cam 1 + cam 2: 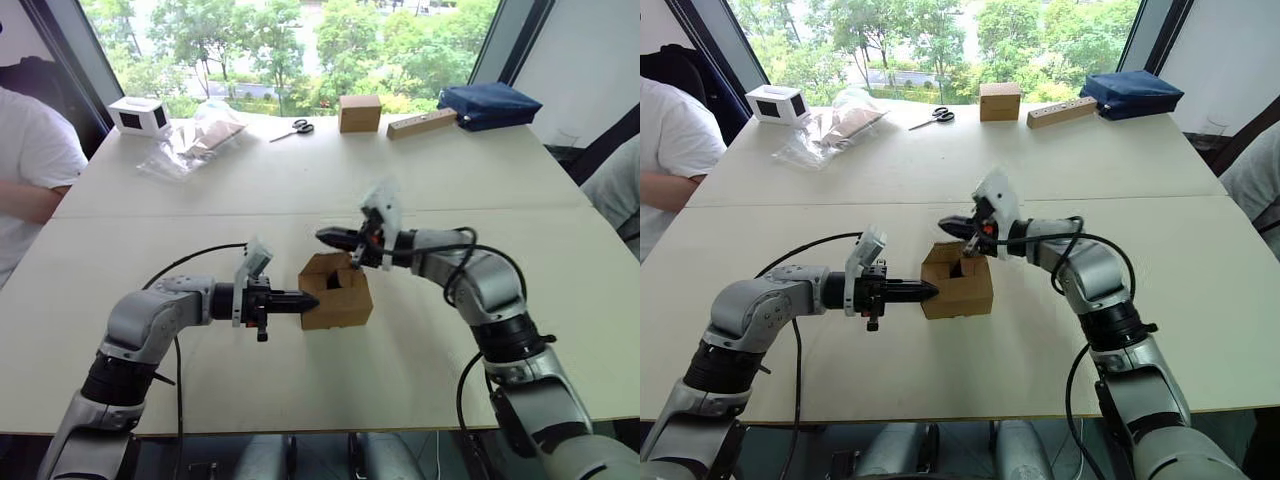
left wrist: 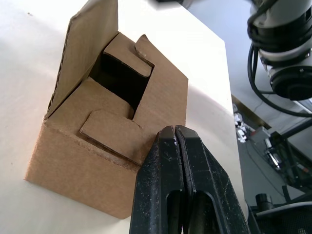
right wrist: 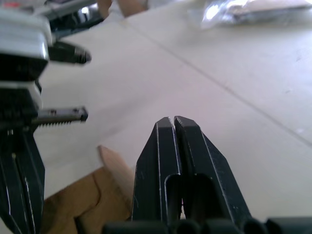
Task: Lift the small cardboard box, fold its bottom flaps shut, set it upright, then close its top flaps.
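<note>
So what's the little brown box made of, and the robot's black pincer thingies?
The small cardboard box looks like plain corrugated cardboard: matte brown, unprinted, with wavy ridges showing along its cut edges. The left pincer and right pincer look like hard black plastic or coated metal; their smooth, faintly shiny surface doesn't settle which.

Both head views look forward and down over the table [image 1: 300, 190] toward the windows, sharing nearly the whole scene. Each wrist view looks along its closed black fingers, close to the small cardboard box [image 2: 97, 146] mid-table.
</note>
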Controlling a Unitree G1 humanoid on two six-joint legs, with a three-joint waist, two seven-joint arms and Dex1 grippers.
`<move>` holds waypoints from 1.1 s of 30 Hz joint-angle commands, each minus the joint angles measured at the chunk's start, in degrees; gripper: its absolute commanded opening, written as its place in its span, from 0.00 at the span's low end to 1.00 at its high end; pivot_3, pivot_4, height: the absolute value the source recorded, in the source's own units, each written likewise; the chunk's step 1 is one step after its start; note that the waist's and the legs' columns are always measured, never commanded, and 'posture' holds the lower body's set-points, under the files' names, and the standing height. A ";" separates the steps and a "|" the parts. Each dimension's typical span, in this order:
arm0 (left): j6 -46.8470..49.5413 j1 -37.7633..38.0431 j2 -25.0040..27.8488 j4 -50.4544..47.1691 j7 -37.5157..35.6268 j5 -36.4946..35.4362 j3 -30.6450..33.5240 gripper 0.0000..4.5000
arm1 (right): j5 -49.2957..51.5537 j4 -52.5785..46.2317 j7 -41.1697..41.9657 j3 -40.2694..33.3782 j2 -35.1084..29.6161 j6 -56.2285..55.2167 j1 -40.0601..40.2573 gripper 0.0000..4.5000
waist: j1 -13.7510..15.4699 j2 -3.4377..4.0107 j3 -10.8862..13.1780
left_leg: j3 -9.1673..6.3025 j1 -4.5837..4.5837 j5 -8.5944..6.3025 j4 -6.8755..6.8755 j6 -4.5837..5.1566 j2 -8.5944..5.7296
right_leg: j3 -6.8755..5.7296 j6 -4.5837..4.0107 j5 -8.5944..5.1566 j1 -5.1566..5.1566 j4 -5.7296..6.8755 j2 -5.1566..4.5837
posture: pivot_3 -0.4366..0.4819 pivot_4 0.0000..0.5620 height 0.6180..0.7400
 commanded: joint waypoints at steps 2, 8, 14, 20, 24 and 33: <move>0.35 0.31 0.12 -2.44 0.97 -1.83 1.59 0.00 | 1.23 -6.24 2.85 -0.68 -1.73 1.17 2.35 0.01 | 0.00 0.00 0.00 | 0.00 0.00 0.00 0.00 0.00 0.00 | 0.00 0.00 0.00 0.00 0.00 0.00 | 0.48 0.27 1.00; 2.34 0.64 2.33 -5.13 1.61 -5.11 4.83 0.00 | -0.63 -11.60 3.16 0.49 -4.10 1.69 9.28 0.01 | -0.14 0.00 0.00 | -0.01 0.01 0.00 0.00 0.00 0.00 | 0.00 0.00 0.00 0.00 0.00 0.00 | 0.48 0.27 1.00; 3.41 0.07 5.41 -5.04 1.83 -7.51 8.31 0.00 | -1.33 -12.33 1.59 0.00 -3.40 1.11 12.31 0.01 | -0.08 0.01 -0.01 | -0.01 0.04 0.00 -0.01 0.00 0.01 | 0.00 0.00 0.00 0.02 0.01 0.01 | 0.48 0.27 1.00; -0.98 -6.15 0.52 3.71 3.95 -2.46 3.97 0.00 | -0.50 -15.68 0.94 -1.34 -4.55 3.06 12.53 0.01 | 0.43 0.00 -0.01 | -0.02 0.05 0.00 0.02 0.00 -0.01 | 0.00 0.00 0.00 0.07 -0.01 0.00 | 0.48 0.27 1.00; -3.61 -11.03 -5.15 10.56 5.31 0.67 1.22 0.00 | -1.57 -17.94 1.03 -0.76 -6.64 3.00 14.00 0.01 | 0.73 -0.02 0.00 | -0.01 0.04 0.00 0.02 0.00 -0.08 | -0.01 0.00 0.00 0.08 -0.04 -0.02 | 0.48 0.27 1.00; -8.69 -14.26 -9.12 17.06 2.40 6.96 -4.67 0.00 | 1.26 -25.37 0.92 -1.79 -9.31 7.38 16.83 0.01 | 0.03 -0.01 0.00 | -0.03 0.03 0.01 0.01 0.00 -0.04 | -0.01 0.00 0.00 0.06 -0.03 0.02 | 0.48 0.27 1.00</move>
